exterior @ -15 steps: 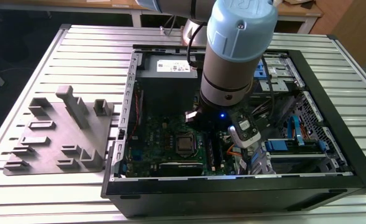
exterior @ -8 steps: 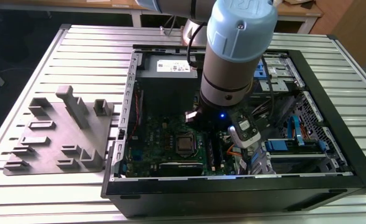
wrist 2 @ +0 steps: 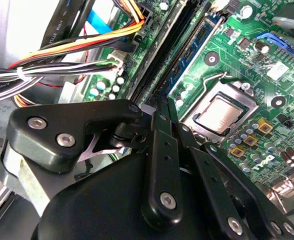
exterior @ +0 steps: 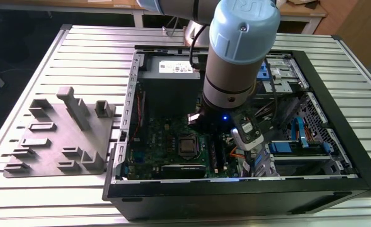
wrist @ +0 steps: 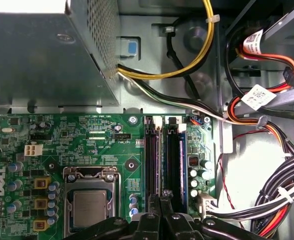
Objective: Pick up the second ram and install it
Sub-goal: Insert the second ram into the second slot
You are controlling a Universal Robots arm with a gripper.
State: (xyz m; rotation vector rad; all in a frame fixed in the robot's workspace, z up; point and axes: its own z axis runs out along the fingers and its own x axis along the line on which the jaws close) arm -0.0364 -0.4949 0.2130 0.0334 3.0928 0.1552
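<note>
The gripper is reaching down inside the open computer case, with its black fingers drawn close together over the memory slots of the green motherboard. In both wrist views the fingers are pinching narrow, their tips meeting at the end of the slots, and a thin edge that looks like the second ram is running upright beside them along one slot. Whether the stick is sitting fully down in its slot cannot be told.

Beside the slots, the processor socket is lying just to one side of the gripper, close to the fingers. On the other side, a bundle of coloured cables is crossing near the slot ends, leaving little free room there. The metal power supply box is standing beyond the far end of the slots.

In the exterior view the arm is leaning over the middle of the case, filling much of its opening. The case is resting on a ribbed metal table, and a grey fixture plate is lying close beside it on the exterior view's left, with open table on its other sides.
</note>
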